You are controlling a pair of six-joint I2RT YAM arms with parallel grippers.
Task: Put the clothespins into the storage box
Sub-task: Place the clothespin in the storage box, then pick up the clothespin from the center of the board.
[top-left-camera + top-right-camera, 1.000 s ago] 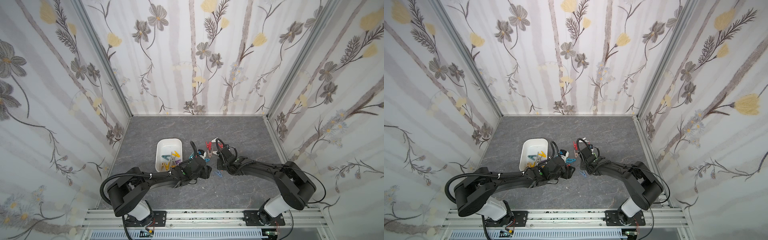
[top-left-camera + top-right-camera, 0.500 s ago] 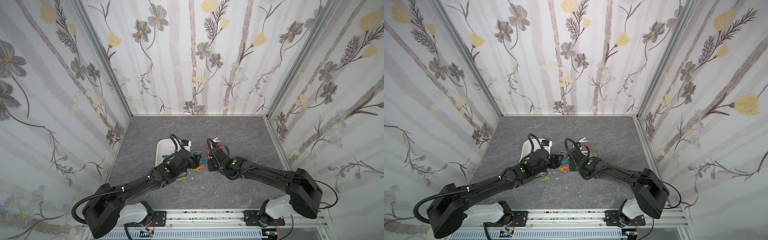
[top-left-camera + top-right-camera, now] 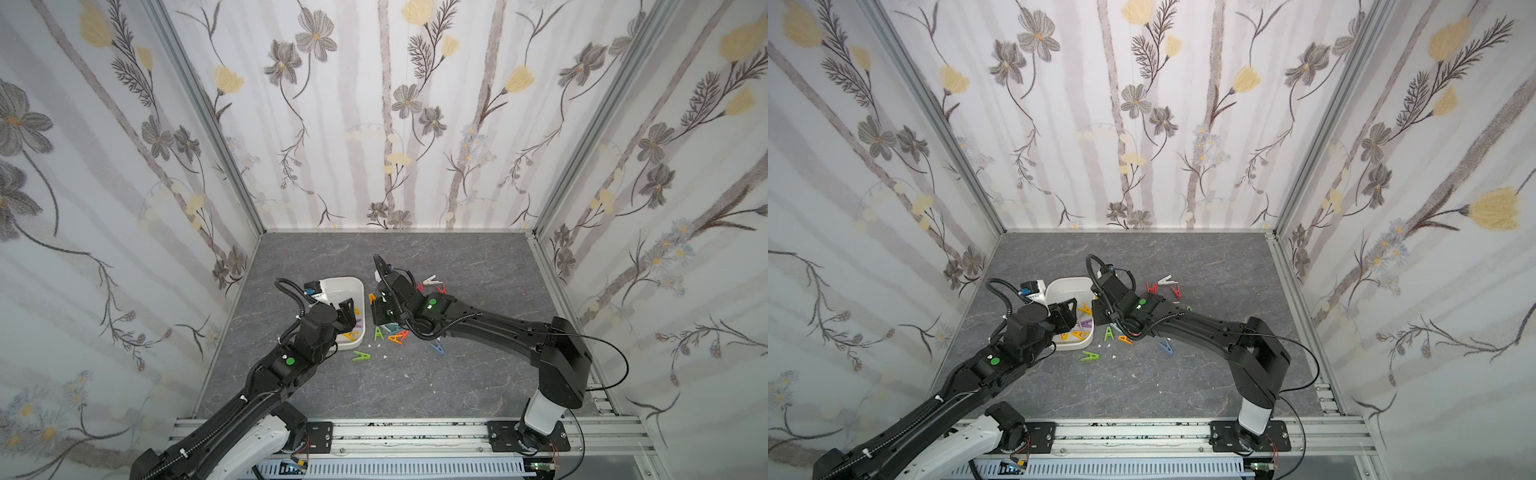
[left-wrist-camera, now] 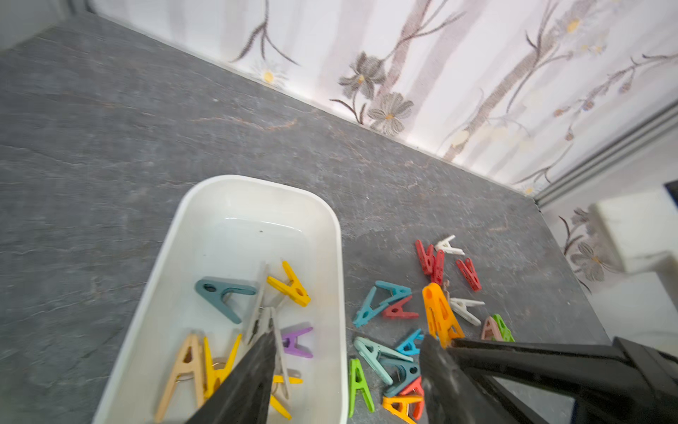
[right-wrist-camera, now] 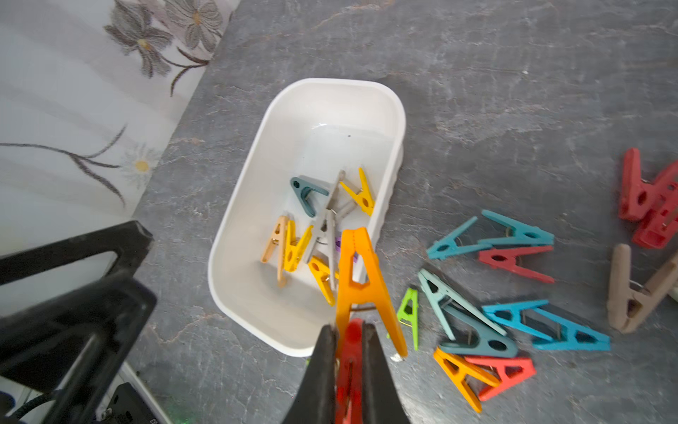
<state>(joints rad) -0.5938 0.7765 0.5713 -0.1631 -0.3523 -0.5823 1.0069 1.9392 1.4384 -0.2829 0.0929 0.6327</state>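
The white storage box (image 3: 337, 286) (image 3: 1068, 286) holds several clothespins: teal (image 4: 223, 293), yellow (image 4: 291, 284), purple (image 4: 297, 341) and beige (image 4: 181, 370). My left gripper (image 4: 348, 339) (image 3: 347, 312) hangs open over the box's near end and right rim, with nothing between its fingers. My right gripper (image 5: 350, 337) (image 3: 376, 309) is shut on an orange clothespin (image 5: 357, 279) (image 4: 438, 312) and a red one (image 5: 352, 363) together, just right of the box's near right wall. More clothespins (image 5: 510, 238) (image 4: 381, 301) lie on the table right of the box.
A green pin (image 3: 360, 355) (image 3: 1090, 355) and a blue pin (image 3: 436, 348) (image 3: 1165, 346) lie apart, nearer the front. Red and white pins (image 3: 432, 283) lie behind the right arm. The two grippers stand close together. Floral walls enclose the grey table (image 3: 415, 386).
My left gripper has moved from the pile leftward and back over the box, still open. My right gripper has come left toward the box with the orange and red pins.
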